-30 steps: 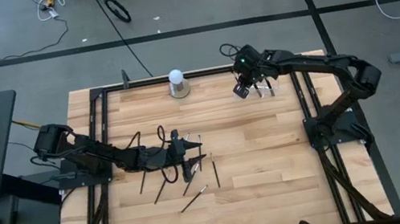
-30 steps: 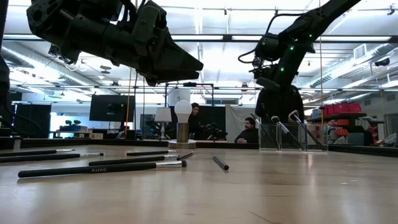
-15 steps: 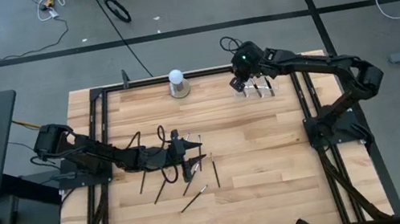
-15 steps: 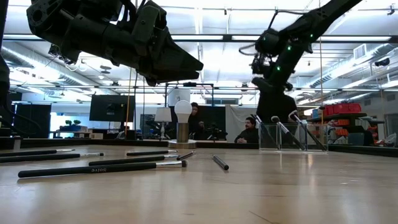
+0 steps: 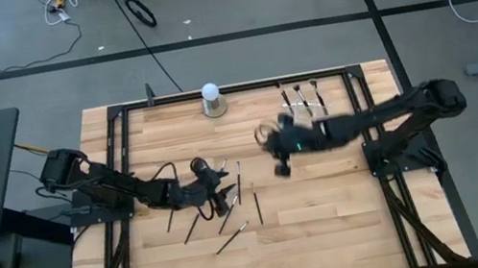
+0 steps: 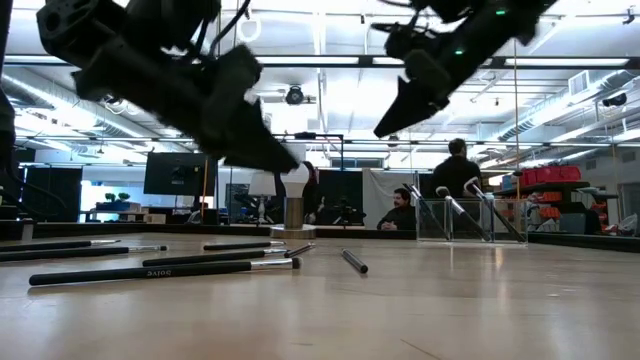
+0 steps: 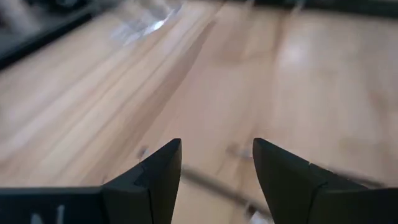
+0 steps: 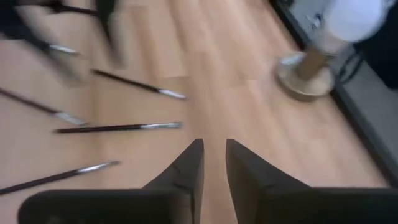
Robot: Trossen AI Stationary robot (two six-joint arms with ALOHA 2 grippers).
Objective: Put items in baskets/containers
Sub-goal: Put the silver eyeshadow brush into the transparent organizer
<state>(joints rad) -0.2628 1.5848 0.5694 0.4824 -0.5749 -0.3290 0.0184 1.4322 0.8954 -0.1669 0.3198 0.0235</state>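
Observation:
Several thin dark makeup brushes [image 5: 256, 202] lie flat and scattered on the wooden table, left of its middle. They also show in the low view [image 6: 165, 271] and the right wrist view [image 8: 118, 128]. The clear holder [image 5: 304, 102] stands near the far right corner, and three brushes lean in it [image 6: 465, 212]. My left gripper [image 5: 228, 194] is open and low over the scattered brushes; a blurred brush lies just beyond its fingers [image 7: 217, 146]. My right gripper [image 5: 278, 168] hovers above the table's middle with a narrow gap between its fingers [image 8: 214, 146], pointing toward the brushes.
A white ball on a round grey base [image 5: 211, 100] stands at the far edge, left of the holder. A black metal frame [image 5: 122, 163] borders the table. Bare wood lies on the near and right parts. People [image 6: 402, 210] are in the room behind.
My right gripper has left the holder at the far right and swung toward the table's middle, nearer and leftward, now pointing at the scattered brushes. My left gripper has tipped down toward the brushes. The three brushes stay leaning in the holder.

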